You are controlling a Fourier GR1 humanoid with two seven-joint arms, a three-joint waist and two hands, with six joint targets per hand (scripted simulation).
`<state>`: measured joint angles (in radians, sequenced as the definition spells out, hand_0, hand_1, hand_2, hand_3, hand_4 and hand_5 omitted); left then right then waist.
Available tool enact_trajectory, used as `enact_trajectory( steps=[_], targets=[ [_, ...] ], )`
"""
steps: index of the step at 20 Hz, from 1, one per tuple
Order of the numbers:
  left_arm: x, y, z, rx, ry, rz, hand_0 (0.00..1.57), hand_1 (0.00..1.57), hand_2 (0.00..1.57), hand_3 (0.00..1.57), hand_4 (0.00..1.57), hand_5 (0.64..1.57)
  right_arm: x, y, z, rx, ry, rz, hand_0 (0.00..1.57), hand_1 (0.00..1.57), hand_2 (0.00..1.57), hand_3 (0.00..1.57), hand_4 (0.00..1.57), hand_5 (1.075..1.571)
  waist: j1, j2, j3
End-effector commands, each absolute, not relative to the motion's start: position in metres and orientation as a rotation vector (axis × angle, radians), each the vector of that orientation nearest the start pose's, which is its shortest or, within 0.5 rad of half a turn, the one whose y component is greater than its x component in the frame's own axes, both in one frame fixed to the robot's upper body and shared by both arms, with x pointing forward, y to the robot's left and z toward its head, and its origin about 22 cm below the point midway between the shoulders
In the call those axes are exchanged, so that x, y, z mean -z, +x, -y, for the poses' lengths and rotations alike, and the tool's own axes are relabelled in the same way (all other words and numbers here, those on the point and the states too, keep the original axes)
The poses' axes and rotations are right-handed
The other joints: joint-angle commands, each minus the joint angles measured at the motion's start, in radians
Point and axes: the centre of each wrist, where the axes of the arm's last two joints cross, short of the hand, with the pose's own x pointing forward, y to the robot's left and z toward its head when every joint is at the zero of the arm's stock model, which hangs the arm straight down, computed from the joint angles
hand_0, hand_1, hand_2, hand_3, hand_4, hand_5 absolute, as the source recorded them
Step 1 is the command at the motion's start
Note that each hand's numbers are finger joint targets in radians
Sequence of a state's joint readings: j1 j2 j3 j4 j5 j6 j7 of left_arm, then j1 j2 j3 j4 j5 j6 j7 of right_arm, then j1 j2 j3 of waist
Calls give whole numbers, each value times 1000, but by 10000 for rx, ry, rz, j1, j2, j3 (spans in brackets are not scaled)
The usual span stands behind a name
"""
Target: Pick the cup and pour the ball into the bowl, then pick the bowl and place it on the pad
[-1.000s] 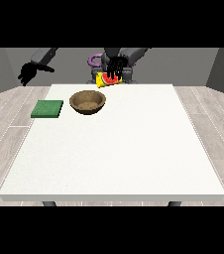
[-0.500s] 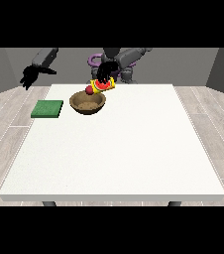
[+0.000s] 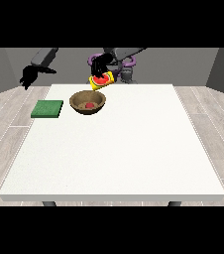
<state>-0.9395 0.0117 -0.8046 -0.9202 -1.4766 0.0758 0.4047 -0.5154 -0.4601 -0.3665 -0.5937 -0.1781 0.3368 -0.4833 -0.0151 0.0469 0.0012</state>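
I see hand at view's right [image 3: 100, 64] curled round tilted cup [image 3: 102, 81] above brown bowl [image 3: 87, 102]; red ball [image 3: 89, 105] inside bowl; green pad [image 3: 47, 108] beside it on table [image 3: 124, 149]. Other hand [image 3: 28, 76]: fingers unclear, cannot tell.

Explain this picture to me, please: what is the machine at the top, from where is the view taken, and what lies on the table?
It is a humanoid robot with two black hands, standing behind a white table. The camera stands across the table, facing it. On the table are a brown bowl with a red ball inside, and a green pad beside it, apart. The hand at the view's right holds a yellow and red cup, tipped above the bowl. The hand at the view's left hangs in the air, holding nothing.
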Motion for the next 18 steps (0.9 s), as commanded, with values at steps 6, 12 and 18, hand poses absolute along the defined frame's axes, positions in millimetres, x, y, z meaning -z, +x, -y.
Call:
enact_trajectory(
  steps=[6,12,18],
  targets=[
    [-99,336,20,-20716,-17902,-17507,1534,1534,1571,1571,1207,1457,19,309,433,1065,-679,17094,0,0,0,144,0,1520,235,57,-5],
    [-85,338,-3,-20774,-17860,-20835,1349,1349,1571,1571,1194,1456,16,328,409,969,418,15950,0,0,0,0,462,1557,461,-165,-33],
    [-122,362,-71,-16822,-18372,-27992,401,401,1571,1571,1001,1570,20,314,428,1989,-455,15797,0,0,0,0,482,1561,1770,-66,-55]
  ],
)
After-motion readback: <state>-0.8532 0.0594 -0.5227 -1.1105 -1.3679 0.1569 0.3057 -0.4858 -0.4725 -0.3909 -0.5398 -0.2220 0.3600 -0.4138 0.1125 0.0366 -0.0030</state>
